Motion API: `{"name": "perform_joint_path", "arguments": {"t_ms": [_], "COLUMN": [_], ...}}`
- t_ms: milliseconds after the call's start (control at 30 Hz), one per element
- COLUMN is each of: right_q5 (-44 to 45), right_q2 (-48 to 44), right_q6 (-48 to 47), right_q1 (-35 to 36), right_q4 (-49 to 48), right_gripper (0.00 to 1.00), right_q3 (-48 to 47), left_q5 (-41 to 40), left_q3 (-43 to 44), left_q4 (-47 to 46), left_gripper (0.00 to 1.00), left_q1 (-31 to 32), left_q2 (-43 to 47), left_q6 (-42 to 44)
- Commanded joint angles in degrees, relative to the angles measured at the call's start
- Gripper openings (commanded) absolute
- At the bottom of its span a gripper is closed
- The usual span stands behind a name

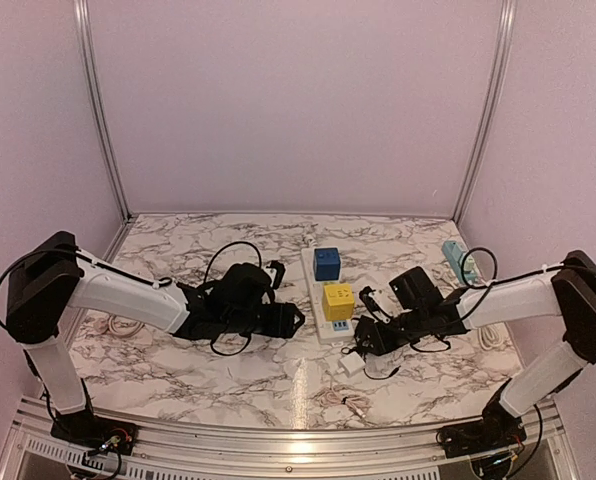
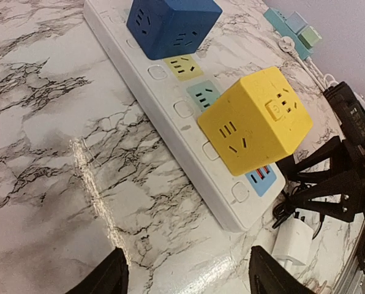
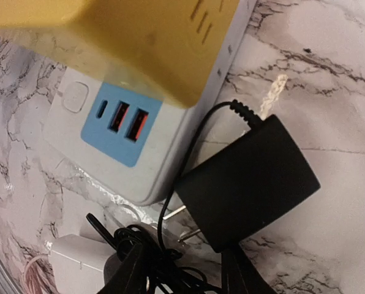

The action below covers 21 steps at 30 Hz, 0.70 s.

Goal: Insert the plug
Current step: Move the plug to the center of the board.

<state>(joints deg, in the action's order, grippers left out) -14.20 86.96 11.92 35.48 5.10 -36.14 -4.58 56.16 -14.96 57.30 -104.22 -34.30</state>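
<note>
1. Power strip point(image 1: 316, 288) mid-table; far cube point(image 1: 326, 263) on it at 12, near cube point(image 1: 338, 300) on it toward 6.
2. Plug point(image 3: 247, 184) on the table just beside the strip's near end, at 5.
3. Charger point(image 3: 78, 254) near the plug, at 7.
4. My left gripper point(image 2: 188, 278) at the strip's 9, my right gripper point(image 3: 182, 272) at its 5.

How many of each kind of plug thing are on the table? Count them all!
Cube sockets: 2, the blue cube and the yellow cube
Power strips: 2, the white power strip and the teal power strip
Chargers: 2, the black charger and the white charger
Total: 6
</note>
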Motion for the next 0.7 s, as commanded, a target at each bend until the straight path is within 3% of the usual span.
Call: {"name": "perform_joint_path", "arguments": {"t_ms": [0,200,367,433,533,600,667], "right_q5": [-0.13,3.28,7.84,11.40,17.61,21.56,25.82], "right_q2": [-4.07,-10.38,-9.80,-9.49,-10.99,-12.33,-12.47], "right_q6": [4.76,8.81,10.76,10.35,9.29,8.25,6.78], "right_q1": [5.03,12.07,17.84,19.71,20.87,20.92,20.91], "right_q4": [3.52,7.02,8.81,11.26,15.15,16.70,16.77], "right_gripper": [0.36,0.36,0.38,0.49,0.72,0.95,0.98], "right_q3": [1.16,1.80,0.19,-1.90,-6.18,-8.68,-11.28], "left_q5": [-2.63,-3.08,-3.17,-3.37,-4.13,-4.61,-5.08], "left_q3": [-1.47,-2.40,-2.63,-2.93,-3.60,-4.22,-5.02], "left_q4": [-0.69,-1.00,-1.13,-1.04,-0.71,-0.60,-0.65], "left_gripper": [0.68,0.68,0.69,0.69,0.70,0.70,0.71], "left_q1": [-0.32,-0.29,-0.34,-0.34,-0.34,-0.33,-0.34], "left_q2": [3.60,5.06,5.53,6.04,7.25,8.16,9.19], "left_q6": [0.56,0.34,0.14,0.12,0.12,0.12,-0.01]}}
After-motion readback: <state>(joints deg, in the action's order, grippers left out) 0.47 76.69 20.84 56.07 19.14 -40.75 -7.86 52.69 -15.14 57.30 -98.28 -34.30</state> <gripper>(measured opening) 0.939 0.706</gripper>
